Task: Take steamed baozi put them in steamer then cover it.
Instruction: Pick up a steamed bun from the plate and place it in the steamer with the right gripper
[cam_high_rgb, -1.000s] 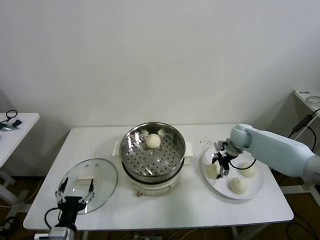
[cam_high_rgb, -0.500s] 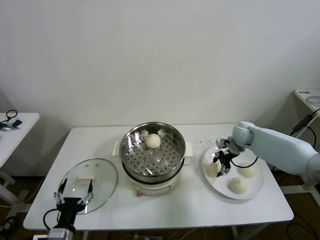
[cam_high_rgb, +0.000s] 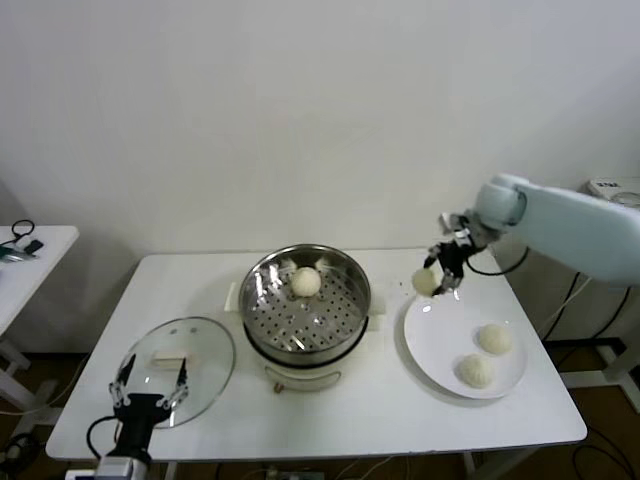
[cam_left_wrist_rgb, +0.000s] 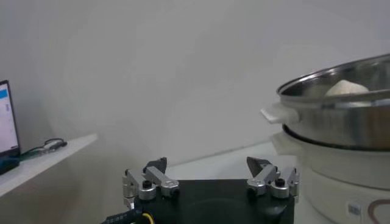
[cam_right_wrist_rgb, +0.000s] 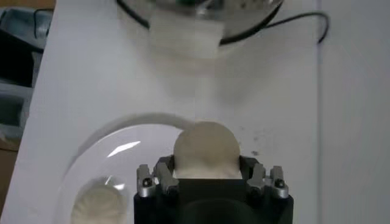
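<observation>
Baozi (cam_high_rgb: 425, 282) is hanging mid-right of frame, clamped in your right gripper (cam_high_rgb: 441, 277) above the plate (cam_high_rgb: 440, 345); you're risking a drop short of the steamer (cam_high_rgb: 306, 302) if the soft dough slips.

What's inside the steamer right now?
One steamed baozi sits toward the back of the steamer, on its perforated floor; the rest of the floor shows bare. The near wall hides a strip of floor in front.

Right hand (cam_high_rgb: 440, 277) holds a baozi (cam_high_rgb: 425, 282) above the plate (cam_high_rgb: 440, 345).
</observation>
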